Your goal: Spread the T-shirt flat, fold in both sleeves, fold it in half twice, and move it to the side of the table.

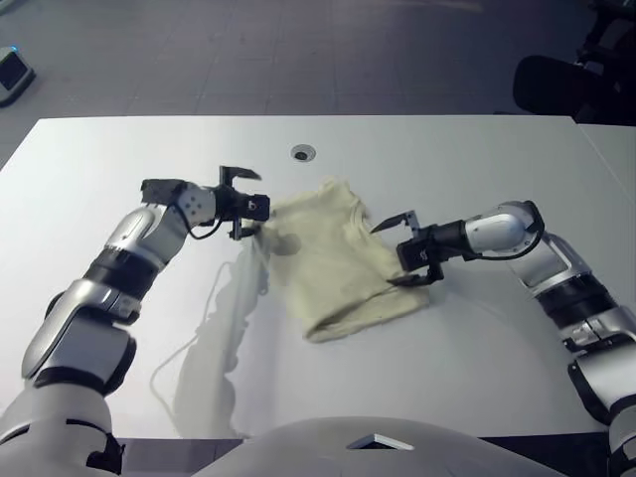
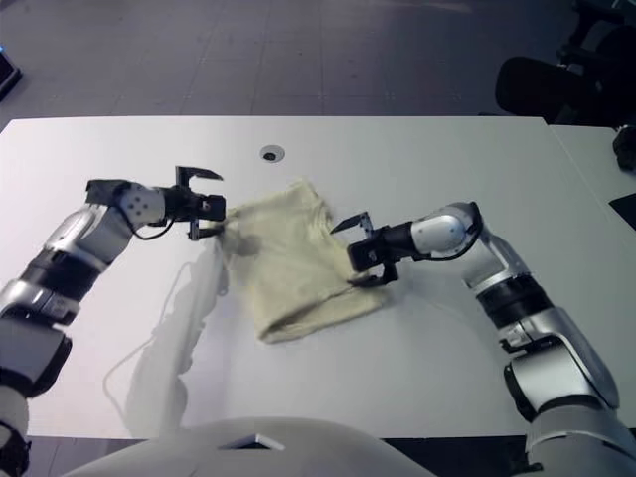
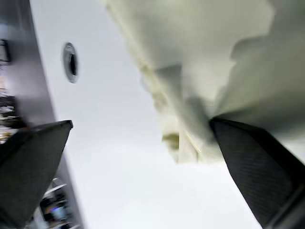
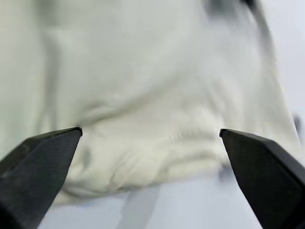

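Nearest the bottom of the frame, the white surface (image 1: 477,368) lies bare. Just above that, at centre, sits the pale yellow T-shirt (image 1: 328,258). It is a rumpled, doubled-up square with its thick lower edge bunched, and no sleeve is laid out plainly.

The right jaws stand at the shirt's right edge, centre-right of the frame. They are spread wide, and the fingers (image 4: 38,157) bracket the bunched hem without pinching it.

A little farther up, at centre-left, the left jaws meet the shirt's left edge. They too are wide open, and one finger (image 3: 257,162) lies against the cloth with nothing clamped.

Beyond the shirt, toward the top centre, is a small round hole (image 1: 303,152) in the surface.

Judging from how the cloth lies, the folding is well under way: the shirt is already folded into a compact square.

The next move probably calls for each side to close on the edge nearest it. The two should then keep the shirt folded and carry on folding it.
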### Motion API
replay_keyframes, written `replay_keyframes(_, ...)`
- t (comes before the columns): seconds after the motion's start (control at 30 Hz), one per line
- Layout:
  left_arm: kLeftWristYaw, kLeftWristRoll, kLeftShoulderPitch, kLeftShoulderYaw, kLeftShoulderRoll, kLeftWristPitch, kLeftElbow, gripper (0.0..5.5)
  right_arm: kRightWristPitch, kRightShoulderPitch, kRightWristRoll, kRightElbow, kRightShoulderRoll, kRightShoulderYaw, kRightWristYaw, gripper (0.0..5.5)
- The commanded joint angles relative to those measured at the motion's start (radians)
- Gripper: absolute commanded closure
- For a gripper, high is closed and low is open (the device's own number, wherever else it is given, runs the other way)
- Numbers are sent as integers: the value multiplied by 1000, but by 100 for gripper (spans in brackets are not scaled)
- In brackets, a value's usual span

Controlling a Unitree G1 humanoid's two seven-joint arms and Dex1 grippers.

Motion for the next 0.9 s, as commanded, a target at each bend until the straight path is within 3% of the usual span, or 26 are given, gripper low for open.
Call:
replay_keyframes(0.03, 421, 233, -319, -121, -104, -287, 400, 10, 315, -39, 116, -252, 79, -90, -55, 13)
replay_keyframes(0.17, 369, 5, -259, 79, -9, -422, 329, 10, 420, -5, 115, -311, 65, -223, -172, 13)
replay_keyframes(0.23, 200, -235, -65, 196, 90, -382, 48, 10, 493, 94, 132, -436, 32, -283, -202, 13)
replay_keyframes(0.3, 43, -603, 309, 281, 257, -112, -487, 10, 565, 284, 149, -625, -14, -359, -228, 13)
replay_keyframes(0.37, 25, -901, 647, 350, 434, 99, -885, 10, 607, 491, 149, -787, -41, -454, -246, 13)
replay_keyframes(0.5, 41, -1245, 974, 494, 619, 250, -1255, 10, 596, 804, 85, -964, -30, -633, -224, 13)
replay_keyframes(0.63, -34, -1345, 1053, 565, 644, 292, -1343, 10, 597, 951, 59, -1044, -18, -691, -207, 13)
replay_keyframes(0.77, -129, -1411, 1185, 695, 650, 368, -1391, 10, 582, 1048, 20, -1082, -13, -656, -227, 13)
replay_keyframes(0.9, -196, -1051, 1340, 700, 649, 295, -1390, 10, 569, 1109, -29, -1105, -1, -634, -264, 13)
